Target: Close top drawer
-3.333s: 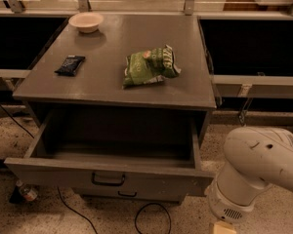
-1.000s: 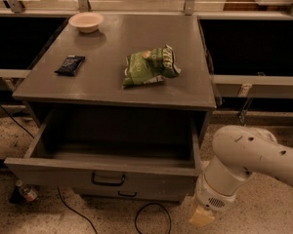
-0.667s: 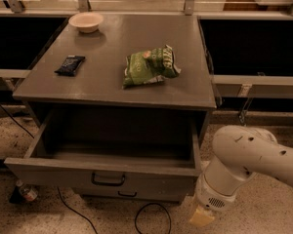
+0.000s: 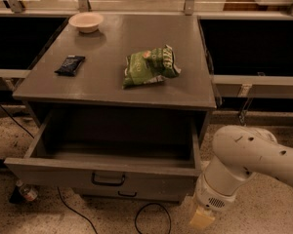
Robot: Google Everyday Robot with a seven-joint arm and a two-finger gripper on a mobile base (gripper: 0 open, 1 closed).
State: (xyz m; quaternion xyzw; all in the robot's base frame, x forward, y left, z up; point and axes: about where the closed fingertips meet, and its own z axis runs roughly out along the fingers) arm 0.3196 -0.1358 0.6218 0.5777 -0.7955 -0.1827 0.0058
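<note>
Swing the gripper (image 4: 202,219), low at the near right just beside the front corner of the pulled-out top drawer (image 4: 58,172), leftward to face the front panel by the black handle (image 4: 108,180). Cannot tell whether the gripper is open or closed. Press flat and centred, straight toward the far side, to avoid skewing.

The robot's white arm (image 4: 256,155) is reaching in from the right edge of the view, bending at a rounded joint and angling down to the left. Its wrist (image 4: 216,195) is pointing downward. The gripper (image 4: 201,218) is hanging below it at the bottom of the view, right of centre, showing only a tan tip.
</note>
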